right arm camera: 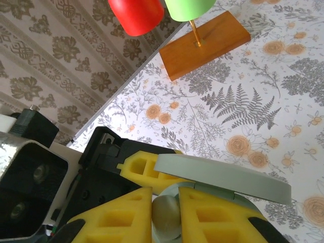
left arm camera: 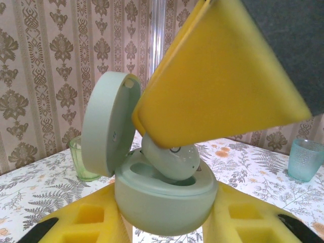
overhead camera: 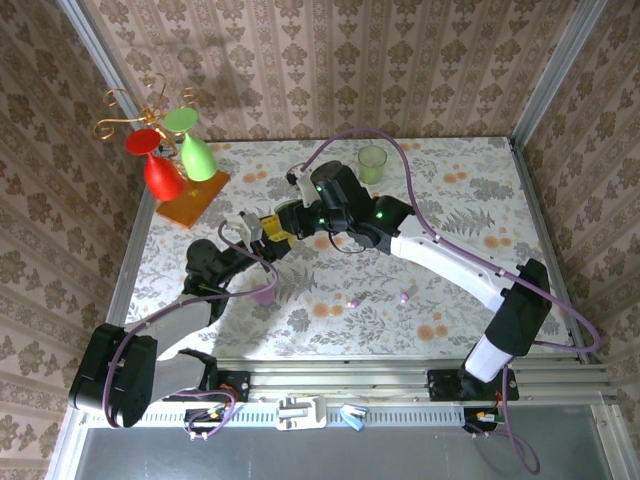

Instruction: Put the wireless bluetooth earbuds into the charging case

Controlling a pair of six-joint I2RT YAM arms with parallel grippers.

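The right end effector (right arm camera: 165,203) pinches the light, likely slippery earbud (left arm camera: 174,161) by its sides — directly below it, the left end effector (left arm camera: 166,220) clamps the charging case (left arm camera: 152,198).

damask wallpaper walls (overhead camera: 300,60); floral fern-print tabletop (overhead camera: 470,215), evenly lit.

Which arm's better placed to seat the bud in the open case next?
Right. The right gripper pinches the pale earbud, its lower end dipping into a well of the charging case. The left gripper is clamped on that case, lid open, so it probably best serves as holder.
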